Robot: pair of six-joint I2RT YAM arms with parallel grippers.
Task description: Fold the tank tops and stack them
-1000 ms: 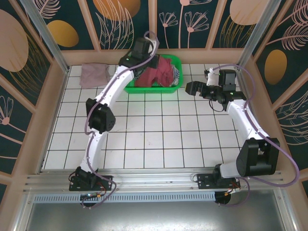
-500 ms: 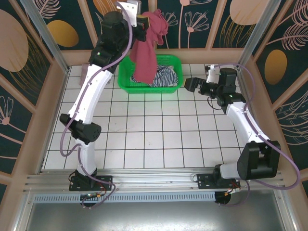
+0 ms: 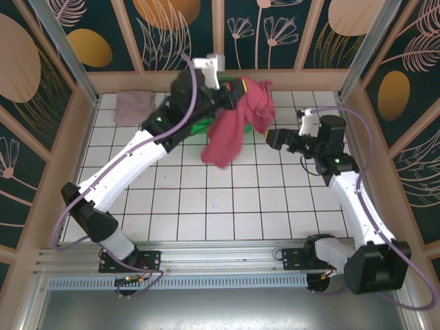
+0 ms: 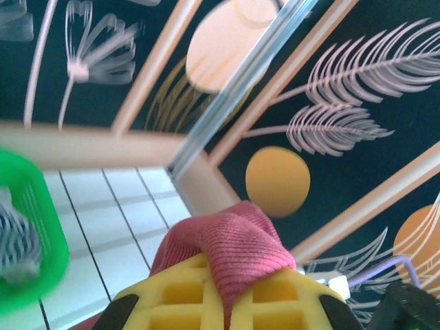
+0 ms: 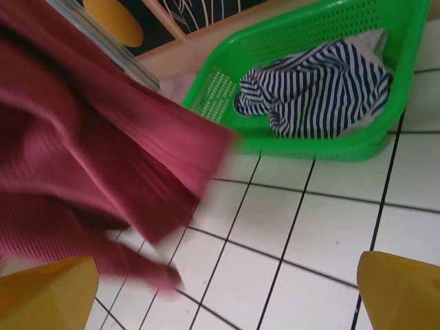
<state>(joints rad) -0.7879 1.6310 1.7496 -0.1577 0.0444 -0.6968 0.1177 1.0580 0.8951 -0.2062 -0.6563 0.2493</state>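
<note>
— Above the green basket (image 5: 309, 148), what's happening?
— Clamped tight on the maroon top (image 3: 230, 134), the left gripper (image 3: 237, 89) dangles it just in front of the basket. To the basket's right, the right gripper (image 3: 276, 137) gapes empty.
— Next?
— Probably spreading it flat before the basket for folding; the striped top (image 5: 316, 89) lies inside.

A robotics test cell in a laboratory is indicated, not a home. The work surface (image 3: 227, 206) is tiled in white and is enclosed by aluminium profile posts (image 3: 62, 48) and low wooden walls (image 3: 309, 80). The arm bases (image 3: 127, 260) are bolted to an aluminium rail (image 3: 220, 256) at the near edge. Printed leaf-pattern panels (image 3: 27, 75) are fitted as a backdrop. Laundry is supplied as test material — a dark red tank top (image 3: 230, 134) and a striped tank top (image 5: 316, 89), the latter in a green plastic basket (image 5: 323, 148).
</note>
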